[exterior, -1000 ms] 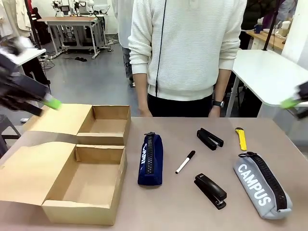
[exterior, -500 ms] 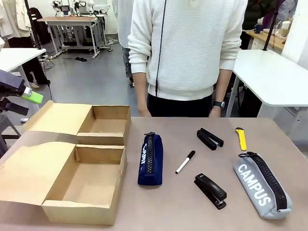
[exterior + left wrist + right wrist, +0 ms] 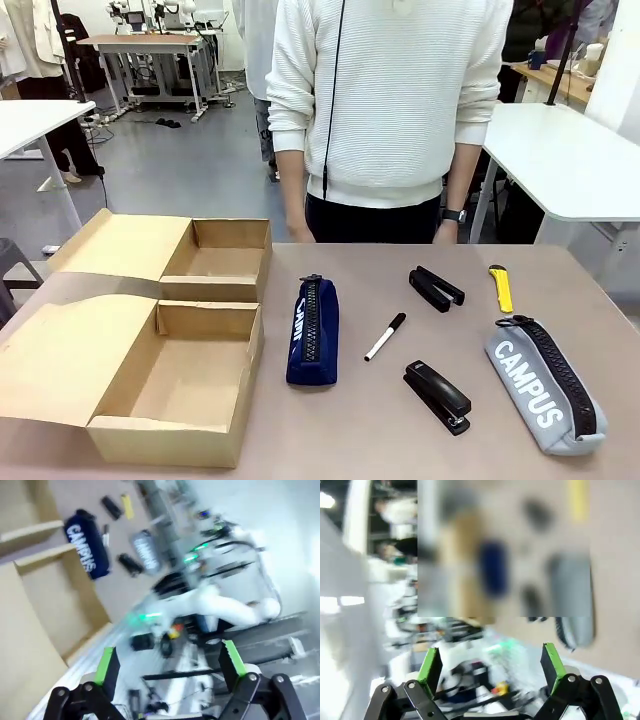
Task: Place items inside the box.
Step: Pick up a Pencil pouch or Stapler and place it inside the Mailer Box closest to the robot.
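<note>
Front view: box (image 3: 160, 440) is sitting open at left; navy case (image 3: 312, 332), pen (image 3: 385, 337), black stapler (image 3: 437, 396) and grey case (image 3: 545, 385) are lying on the table (image 3: 360, 440) to its right, outside it. Wrist views: left gripper (image 3: 170, 670) and right gripper (image 3: 490, 667) are both hanging spread, empty.

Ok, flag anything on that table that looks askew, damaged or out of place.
Nothing stands out. The box sits open with both compartments empty, and the navy pencil case, pen, nearer stapler and grey CAMPUS case lie flat, intact, beside it.

Front faces person (image 3: 390, 100); wrists overlook box (image 3: 170, 440).
</note>
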### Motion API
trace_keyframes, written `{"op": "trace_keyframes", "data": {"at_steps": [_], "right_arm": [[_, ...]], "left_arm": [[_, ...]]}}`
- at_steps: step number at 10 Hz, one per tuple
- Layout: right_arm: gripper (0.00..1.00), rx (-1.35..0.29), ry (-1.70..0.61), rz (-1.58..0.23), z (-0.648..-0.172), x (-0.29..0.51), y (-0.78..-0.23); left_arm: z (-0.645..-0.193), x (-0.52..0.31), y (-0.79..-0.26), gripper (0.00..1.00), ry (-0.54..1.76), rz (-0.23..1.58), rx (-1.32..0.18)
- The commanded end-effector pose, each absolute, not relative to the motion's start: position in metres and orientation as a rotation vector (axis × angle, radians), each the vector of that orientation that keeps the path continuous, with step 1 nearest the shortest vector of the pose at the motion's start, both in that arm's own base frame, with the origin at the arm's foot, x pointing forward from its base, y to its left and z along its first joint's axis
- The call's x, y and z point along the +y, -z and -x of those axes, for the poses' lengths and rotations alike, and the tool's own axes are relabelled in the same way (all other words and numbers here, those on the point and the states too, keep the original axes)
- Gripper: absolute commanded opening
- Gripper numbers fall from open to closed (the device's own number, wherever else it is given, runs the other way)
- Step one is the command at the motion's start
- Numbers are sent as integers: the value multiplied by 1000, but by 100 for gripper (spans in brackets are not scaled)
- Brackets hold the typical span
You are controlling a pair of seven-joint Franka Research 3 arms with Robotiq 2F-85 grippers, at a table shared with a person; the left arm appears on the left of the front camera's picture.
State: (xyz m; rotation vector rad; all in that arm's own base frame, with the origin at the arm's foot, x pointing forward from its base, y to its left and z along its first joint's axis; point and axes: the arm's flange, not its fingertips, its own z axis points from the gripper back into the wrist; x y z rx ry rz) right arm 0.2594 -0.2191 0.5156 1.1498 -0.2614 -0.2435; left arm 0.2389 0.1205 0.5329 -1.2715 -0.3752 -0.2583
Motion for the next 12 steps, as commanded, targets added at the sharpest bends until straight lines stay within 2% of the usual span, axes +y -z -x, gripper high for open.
{"op": "trace_keyframes", "data": {"at_steps": [1,3,4,5,6,9,12], "right_arm": [[100,-165,367,-1480,-255,-311,-501],[100,-193,485,-1532,-239,-345,-472],[100,-216,532,-1483,-238,-346,-463],[100,-196,446,-1491,-213,-326,-483],[100,-196,446,-1491,-213,-326,-483],[100,-185,485,-1495,-221,-334,-472],[100,-164,503,-1400,-220,-321,-465]], "left_arm": [[-222,197,-516,100,99,1455,-415],[-204,234,-495,100,20,1486,-466],[-210,224,-491,100,20,1450,-422],[-222,211,-489,100,-9,1369,-362],[-185,242,-488,100,-9,1479,-446],[-185,242,-488,100,-9,1479,-446],[-185,242,-488,100,-9,1479,-446]]}}
